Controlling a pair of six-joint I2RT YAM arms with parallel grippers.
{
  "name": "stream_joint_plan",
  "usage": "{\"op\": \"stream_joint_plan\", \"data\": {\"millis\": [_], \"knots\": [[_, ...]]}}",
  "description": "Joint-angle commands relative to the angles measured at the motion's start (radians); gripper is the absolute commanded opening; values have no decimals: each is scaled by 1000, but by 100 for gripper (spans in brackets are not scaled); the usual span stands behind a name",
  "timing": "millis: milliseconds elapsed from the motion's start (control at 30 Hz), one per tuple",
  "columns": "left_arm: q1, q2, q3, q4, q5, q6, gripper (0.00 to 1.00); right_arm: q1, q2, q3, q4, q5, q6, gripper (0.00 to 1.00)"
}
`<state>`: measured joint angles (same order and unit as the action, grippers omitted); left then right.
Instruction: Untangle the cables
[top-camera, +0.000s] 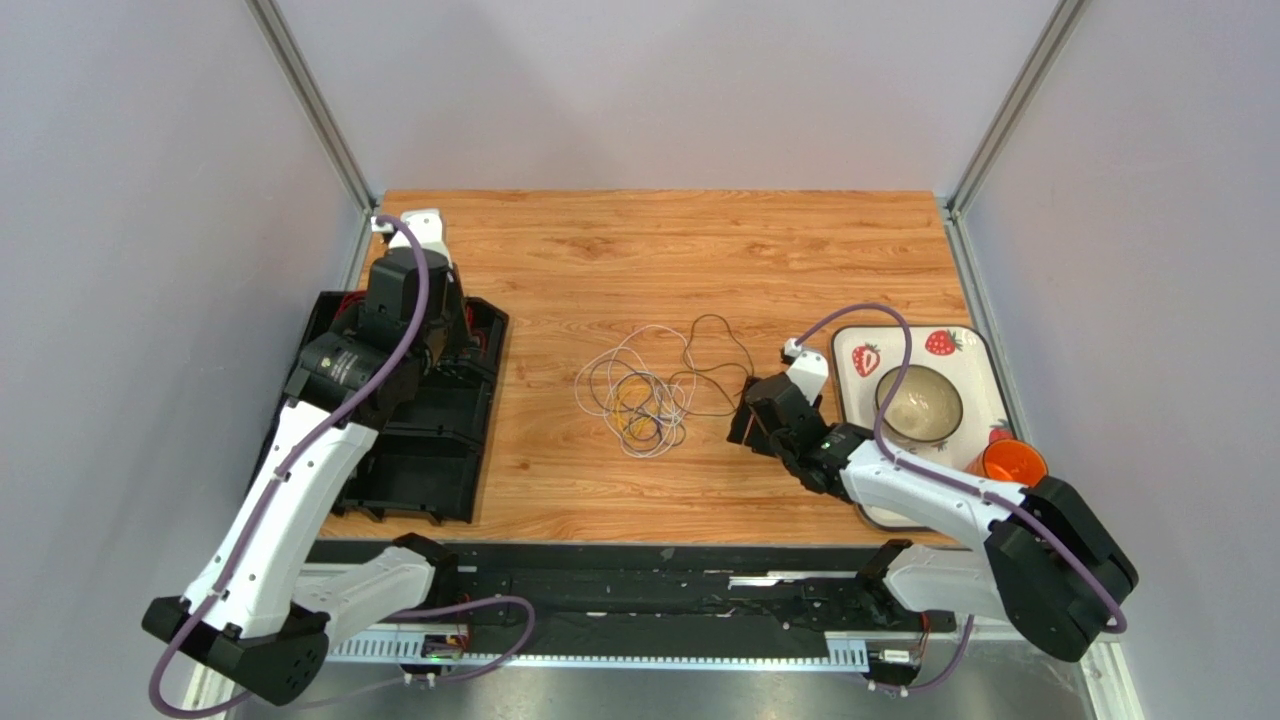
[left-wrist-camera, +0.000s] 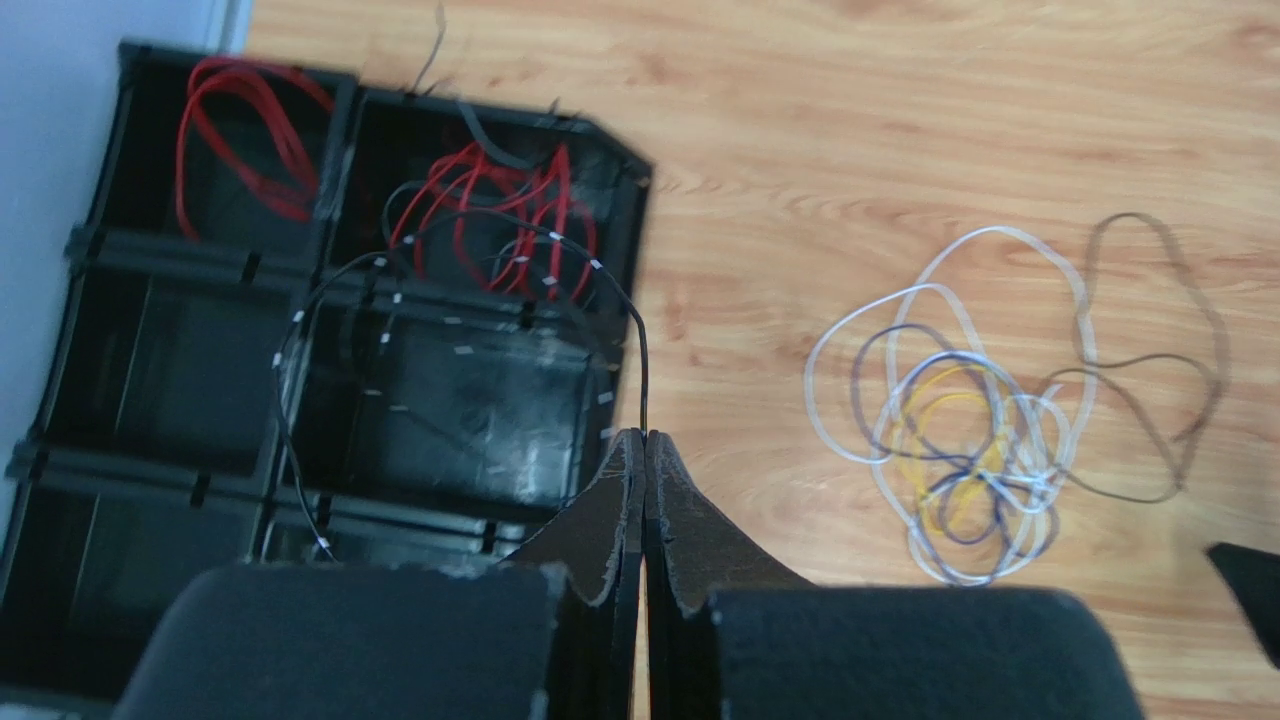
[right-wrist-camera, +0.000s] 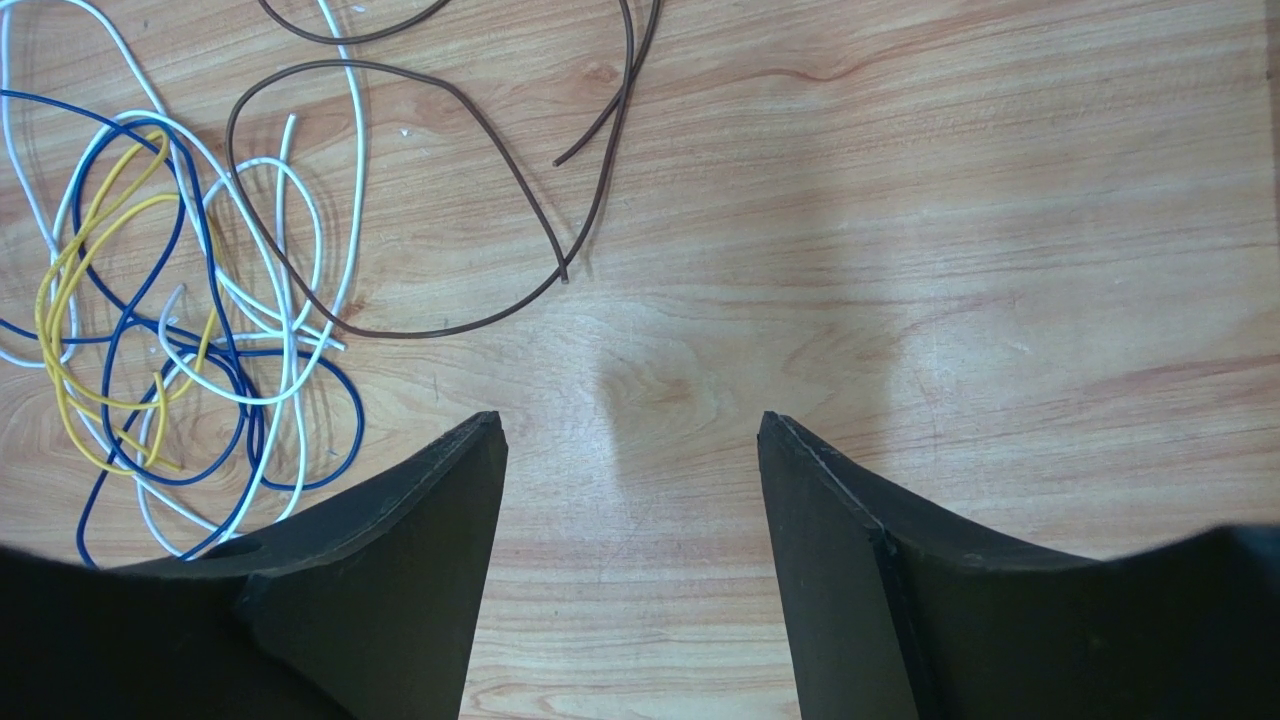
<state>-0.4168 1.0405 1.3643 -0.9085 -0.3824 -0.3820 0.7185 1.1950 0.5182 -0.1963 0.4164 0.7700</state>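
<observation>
A loose tangle of thin cables in white, blue and yellow lies mid-table, also in the left wrist view and the right wrist view. A brown cable loops beside it. My left gripper is shut on a thin black cable that arcs back over the black compartment tray. Red cables lie in the tray's far compartments. My right gripper hovers open over bare wood just right of the tangle, holding nothing.
The black compartment tray fills the left side under my left arm. At the right stands a strawberry-print tray with a bowl, and an orange cup beside it. Grey walls close in both sides.
</observation>
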Motion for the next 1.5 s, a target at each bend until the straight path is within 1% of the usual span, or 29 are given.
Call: {"op": "stream_joint_plan", "data": {"millis": [0,433,567,600,700,800,1000,1167,1267,1333,1367,1400,1433,1467], "knots": [[39,-33,-102,0,-58,-41,0,-4,2,42,38,2,-9,66],[147,-14,-277,83,-62,-73,0,-2,8,42,41,-8,-15,66],[171,26,-284,68,-79,-110,0,-2,12,45,44,-13,-20,66],[173,48,-275,53,-129,-127,0,-4,15,46,44,-11,-20,66],[190,79,-265,17,-176,-178,0,-2,12,45,44,-14,-21,66],[194,85,-272,46,-161,-198,0,-2,8,40,49,-16,-21,66],[196,107,-272,59,-200,-270,0,-4,3,39,49,-19,-24,66],[196,102,-275,71,-211,-293,0,-2,2,36,54,-22,-26,66],[196,92,-283,115,-196,-267,0,-1,5,39,54,-22,-26,66],[196,96,-280,115,-197,-259,0,-2,3,37,54,-24,-26,66],[197,99,-271,109,-200,-262,4,-2,3,36,55,-24,-28,66],[200,107,-265,97,-197,-282,28,-2,0,36,55,-24,-26,66],[202,105,-261,91,-188,-288,44,-2,3,36,55,-24,-26,66],[202,96,-264,97,-178,-288,66,-2,2,36,57,-25,-28,66]]}}
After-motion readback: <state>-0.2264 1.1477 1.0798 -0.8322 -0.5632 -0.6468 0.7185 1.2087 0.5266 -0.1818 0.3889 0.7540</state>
